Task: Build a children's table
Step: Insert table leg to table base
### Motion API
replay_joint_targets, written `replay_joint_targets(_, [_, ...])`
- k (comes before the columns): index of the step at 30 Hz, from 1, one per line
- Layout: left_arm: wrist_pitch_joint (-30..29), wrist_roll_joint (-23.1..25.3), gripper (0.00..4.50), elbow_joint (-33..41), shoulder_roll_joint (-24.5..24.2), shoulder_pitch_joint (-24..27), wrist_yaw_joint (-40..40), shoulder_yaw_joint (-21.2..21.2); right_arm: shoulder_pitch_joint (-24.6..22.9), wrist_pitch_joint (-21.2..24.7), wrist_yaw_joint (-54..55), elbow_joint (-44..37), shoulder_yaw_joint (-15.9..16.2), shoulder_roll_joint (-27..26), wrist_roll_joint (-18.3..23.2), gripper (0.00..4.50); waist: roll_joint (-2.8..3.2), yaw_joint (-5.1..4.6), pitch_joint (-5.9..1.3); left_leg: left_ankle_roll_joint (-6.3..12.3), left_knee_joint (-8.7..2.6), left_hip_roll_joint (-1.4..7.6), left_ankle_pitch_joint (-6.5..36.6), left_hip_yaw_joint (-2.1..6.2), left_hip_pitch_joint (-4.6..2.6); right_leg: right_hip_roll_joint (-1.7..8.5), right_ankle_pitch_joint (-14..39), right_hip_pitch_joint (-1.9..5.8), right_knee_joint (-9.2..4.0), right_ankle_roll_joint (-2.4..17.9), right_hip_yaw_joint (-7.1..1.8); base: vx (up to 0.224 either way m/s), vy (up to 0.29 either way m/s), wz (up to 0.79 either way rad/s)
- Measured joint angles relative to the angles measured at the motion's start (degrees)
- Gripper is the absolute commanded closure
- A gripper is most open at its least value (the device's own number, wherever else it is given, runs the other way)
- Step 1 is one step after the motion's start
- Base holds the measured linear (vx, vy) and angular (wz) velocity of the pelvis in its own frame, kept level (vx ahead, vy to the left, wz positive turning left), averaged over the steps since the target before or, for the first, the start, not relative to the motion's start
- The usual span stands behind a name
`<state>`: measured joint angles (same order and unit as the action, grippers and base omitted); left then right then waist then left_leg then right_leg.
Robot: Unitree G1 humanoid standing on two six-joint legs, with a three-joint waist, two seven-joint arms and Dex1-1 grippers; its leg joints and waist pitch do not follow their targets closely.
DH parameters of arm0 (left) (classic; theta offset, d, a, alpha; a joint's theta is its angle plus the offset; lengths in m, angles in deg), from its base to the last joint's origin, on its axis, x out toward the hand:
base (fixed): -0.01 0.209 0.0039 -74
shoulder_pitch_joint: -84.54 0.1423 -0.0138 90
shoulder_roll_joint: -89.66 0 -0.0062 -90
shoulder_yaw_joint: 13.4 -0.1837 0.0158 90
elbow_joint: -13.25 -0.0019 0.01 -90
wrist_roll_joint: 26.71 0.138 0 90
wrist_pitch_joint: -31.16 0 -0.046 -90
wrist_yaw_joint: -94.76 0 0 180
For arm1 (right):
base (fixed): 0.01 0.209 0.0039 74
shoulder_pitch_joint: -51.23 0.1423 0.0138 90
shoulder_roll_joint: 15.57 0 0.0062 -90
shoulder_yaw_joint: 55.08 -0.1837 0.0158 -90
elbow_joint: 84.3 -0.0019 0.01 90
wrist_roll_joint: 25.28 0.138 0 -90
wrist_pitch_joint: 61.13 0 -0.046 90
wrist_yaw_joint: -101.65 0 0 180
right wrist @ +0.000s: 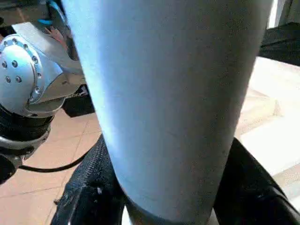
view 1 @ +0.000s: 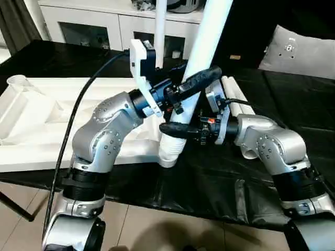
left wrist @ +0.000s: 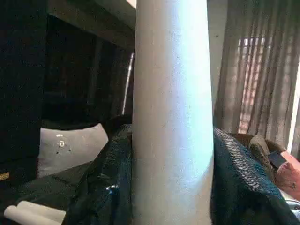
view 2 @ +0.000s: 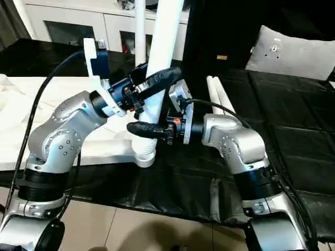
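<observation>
Left eye view: both grippers clamp one white leg, left gripper above right gripper, its long axis near upright, slightly tilted, threaded end meeting the corner socket of the upturned table top at its near corner.

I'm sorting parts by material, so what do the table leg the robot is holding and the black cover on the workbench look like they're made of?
The leg looks like white moulded plastic: smooth, matt, with a ribbed threaded end. The black cover looks like thin plastic sheeting or film: glossy, creased and wrinkled, though coated fabric can't be ruled out.
</observation>
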<state>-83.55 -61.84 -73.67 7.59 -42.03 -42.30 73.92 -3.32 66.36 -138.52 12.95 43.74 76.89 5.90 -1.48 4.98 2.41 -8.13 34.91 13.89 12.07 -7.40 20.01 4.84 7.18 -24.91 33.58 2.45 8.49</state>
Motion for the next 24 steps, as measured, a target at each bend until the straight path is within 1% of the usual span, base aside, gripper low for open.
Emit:
replay_joint_targets(3, [-0.3,0.0,2.70,-0.5,0.3,0.0,-0.5,0.0,0.0,-0.2,0.7,0.4,0.0,-0.7,-0.6,2.53,-0.01,-0.01,-0.01,0.00,0.01,0.00,0.0,0.00,0.00,0.00,0.0,0.00,0.00,0.0,0.00,0.000,0.000,0.00])
replay_joint_targets(4, [-0.4,0.0,2.00,-0.6,0.3,0.1,-0.8,0.0,0.0,-0.5,1.2,0.6,0.2,-1.0,-1.1,2.54,-0.01,-0.02,-0.01,0.00,0.01,0.00,0.0,0.00,0.00,0.00,0.0,0.00,0.00,0.0,0.00,0.000,0.000,0.00])
replay_joint_targets(7, [-1.3,1.1,2.00,-0.7,0.7,0.3,-1.6,-0.4,-0.1,-2.9,4.8,2.4,1.0,-3.5,-4.1,2.55,-0.06,-0.06,-0.03,-0.03,0.02,0.00,0.0,0.00,0.00,0.00,0.0,-0.01,0.02,0.0,0.00,0.000,0.000,0.00])
replay_joint_targets(8, [-1.3,1.4,2.00,-0.7,0.7,0.4,-2.1,-0.3,-0.1,-3.4,5.5,3.0,1.0,-4.1,-4.3,2.55,-0.06,-0.10,-0.03,-0.04,0.03,0.00,0.0,0.00,0.02,0.00,0.0,-0.03,0.02,0.0,0.00,0.000,0.000,0.00])
replay_joint_targets(9, [-1.2,2.3,1.69,-0.9,0.8,0.4,-2.8,-0.3,-0.1,-4.2,6.7,3.6,1.0,-4.7,-5.0,2.57,-0.06,-0.11,-0.03,-0.06,0.03,0.00,0.0,0.00,0.01,0.00,0.0,-0.02,0.03,0.0,0.01,0.000,0.000,0.00])
replay_joint_targets(10, [-1.1,2.7,1.58,-1.0,0.9,0.4,-3.2,-0.3,-0.1,-4.5,7.2,4.0,1.1,-5.0,-5.2,2.57,-0.06,-0.16,-0.03,-0.08,0.02,0.01,0.0,0.00,0.00,0.00,0.0,-0.01,0.03,0.0,0.01,0.000,0.000,0.00])
replay_joint_targets(14, [-1.1,3.0,1.62,-1.2,1.6,0.5,-3.8,-0.3,-0.1,-6.0,9.0,5.0,1.1,-5.9,-6.3,2.57,-0.06,-0.07,-0.03,-0.07,0.03,0.00,0.0,0.00,0.02,0.01,0.0,-0.01,0.02,0.0,0.00,0.000,0.000,0.00])
replay_joint_targets(17, [-1.1,3.0,1.62,-1.2,2.3,0.5,-4.6,0.1,-0.2,-9.0,9.6,5.9,1.1,-6.6,-7.7,2.57,-0.06,-0.10,-0.04,-0.07,0.02,0.00,0.0,0.00,0.01,0.01,0.0,-0.02,0.02,0.0,0.00,0.000,0.000,0.00])
replay_joint_targets(21, [-1.2,1.5,1.62,-1.1,4.0,0.5,-5.6,2.4,-0.2,-12.2,13.6,7.0,1.0,-8.5,-9.8,2.57,-0.06,-0.25,-0.03,-0.08,0.02,0.00,0.0,0.00,0.01,0.01,0.0,-0.02,0.02,0.0,0.00,0.000,0.000,0.00])
replay_joint_targets(24, [-1.3,-0.2,1.62,-1.0,5.1,0.5,-6.8,4.2,-0.1,-12.9,16.7,8.4,0.5,-9.3,-10.8,2.57,-0.09,-0.41,-0.03,-0.10,0.03,0.00,0.0,0.00,0.01,0.01,0.0,-0.01,0.02,0.0,0.00,0.000,0.000,0.00])
